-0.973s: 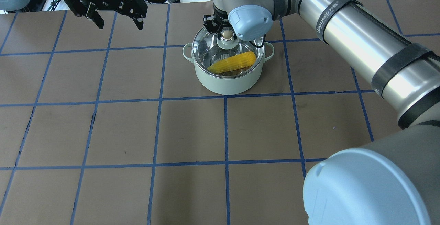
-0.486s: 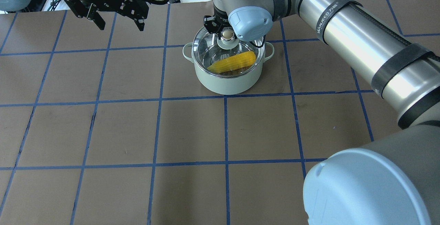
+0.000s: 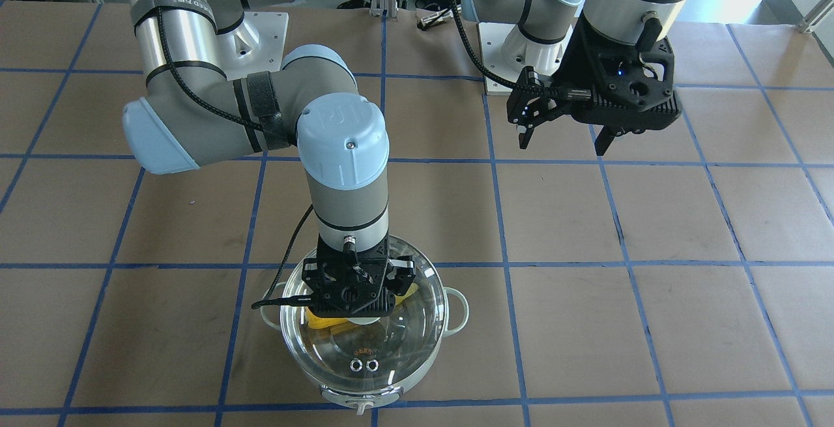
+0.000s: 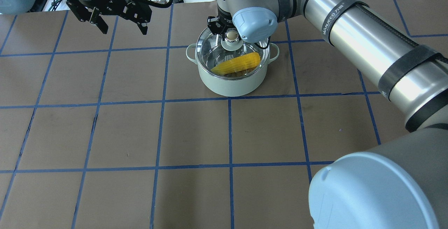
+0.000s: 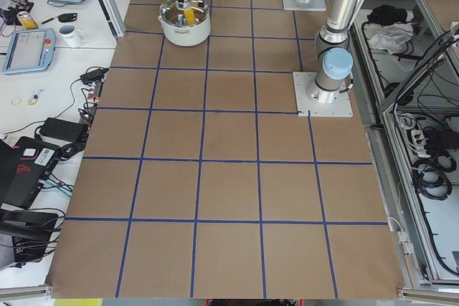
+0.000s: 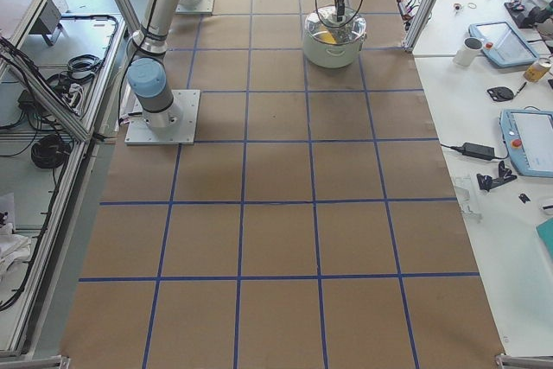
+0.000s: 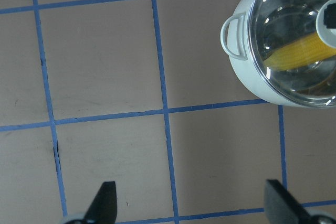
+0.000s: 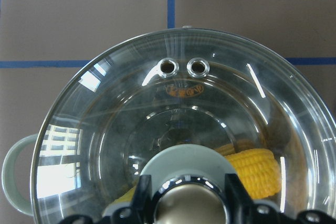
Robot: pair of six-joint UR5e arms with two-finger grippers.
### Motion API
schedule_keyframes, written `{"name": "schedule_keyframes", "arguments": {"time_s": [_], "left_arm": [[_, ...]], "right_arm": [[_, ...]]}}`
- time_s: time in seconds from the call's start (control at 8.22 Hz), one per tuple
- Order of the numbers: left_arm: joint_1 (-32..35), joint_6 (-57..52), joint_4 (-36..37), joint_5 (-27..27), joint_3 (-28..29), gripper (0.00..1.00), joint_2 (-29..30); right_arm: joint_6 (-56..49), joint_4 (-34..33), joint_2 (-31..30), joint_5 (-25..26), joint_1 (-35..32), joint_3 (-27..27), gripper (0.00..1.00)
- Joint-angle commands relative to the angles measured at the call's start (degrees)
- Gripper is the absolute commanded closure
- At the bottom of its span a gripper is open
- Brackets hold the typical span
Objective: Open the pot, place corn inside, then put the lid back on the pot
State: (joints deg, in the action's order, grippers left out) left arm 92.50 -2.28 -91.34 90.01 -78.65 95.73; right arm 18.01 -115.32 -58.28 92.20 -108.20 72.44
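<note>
The pale mint-green pot [image 4: 231, 82] stands at the far middle of the table, with the yellow corn [image 4: 238, 64] lying inside it. The clear glass lid [image 4: 210, 52] sits on the pot's rim. My right gripper [image 4: 229, 35] reaches straight down over the lid's centre, its fingers shut on either side of the beige-silver knob, as the right wrist view [image 8: 189, 205] shows. The corn [image 8: 257, 169] shows through the glass there. My left gripper [image 4: 124, 30] hangs open and empty above the table, far left of the pot, which shows at the edge of its wrist view [image 7: 247, 66].
Brown paper with blue tape lines covers the table [image 4: 196, 134]. My right arm [image 4: 367, 43] stretches across the right half to the pot. The arm bases [image 3: 260, 29] stand at the robot's edge. Tablets and cables lie on side benches [image 6: 518, 127].
My left gripper has hardly moved. My right gripper, the lid and the pot have not visibly moved.
</note>
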Motion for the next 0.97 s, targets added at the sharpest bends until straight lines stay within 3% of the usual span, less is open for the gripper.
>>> {"name": "schedule_keyframes", "arguments": {"time_s": [0.0, 0.85], "left_arm": [[-0.04, -0.09, 0.02, 0.42, -0.72, 0.0, -0.54], [-0.04, -0.09, 0.11, 0.07, -0.72, 0.0, -0.46]], "right_arm": [[0.44, 0.09, 0.01, -0.09, 0.0, 0.51, 0.89], [1.94, 0.09, -0.34, -0.61, 0.0, 0.43, 0.89]]}}
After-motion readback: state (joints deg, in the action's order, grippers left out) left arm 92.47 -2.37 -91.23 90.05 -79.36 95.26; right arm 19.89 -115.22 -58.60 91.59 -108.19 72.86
